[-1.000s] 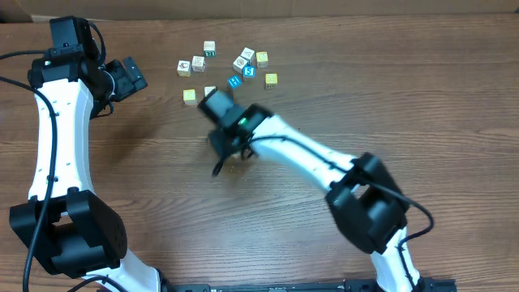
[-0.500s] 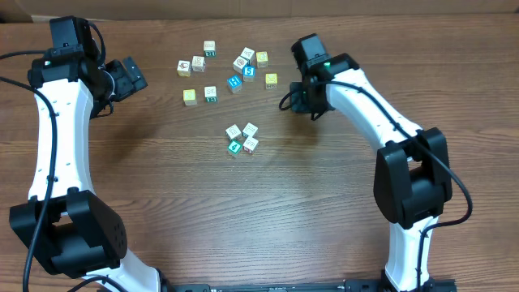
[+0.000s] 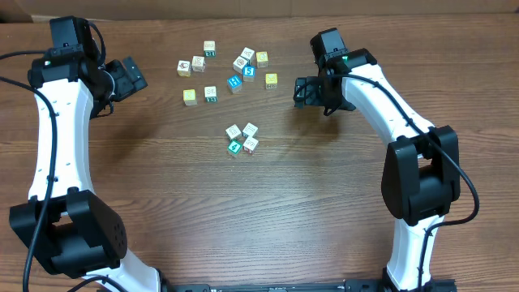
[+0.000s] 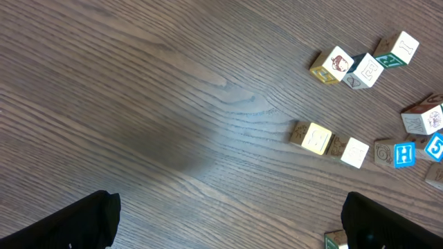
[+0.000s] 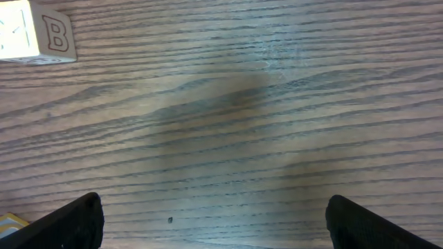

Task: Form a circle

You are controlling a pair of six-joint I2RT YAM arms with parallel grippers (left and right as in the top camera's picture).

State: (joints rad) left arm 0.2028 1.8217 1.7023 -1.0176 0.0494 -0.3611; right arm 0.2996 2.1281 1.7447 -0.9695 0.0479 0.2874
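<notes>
Left tool: I see it parked at the far left of the tabletop, fingers spread wide with only bare wood between them in its wrist view; it holds nothing.
Loose cubes: a scatter of white, yellow and blue letter blocks along the far side, between the two tools; no part of the ring.
Circle: four tiny cubes, three white-faced and one teal-faced at the cluster's near-left corner, packed together at the middle of the tabletop, on the near side of the scatter and apart from it. The cluster is compact, so I read no long axis.
Right tool: it hangs above bare wood right of the scatter, fingers fully parted and empty; its wrist view shows plain grain and one white B cube at the upper left corner.
Governing relation: from the right tool the circle lies leftward and toward the near edge; the right arm is clearly the nearer, the left tool standing well apart.
Stage, as I judge it: the ring looks formed, with both tools clear of it.
</notes>
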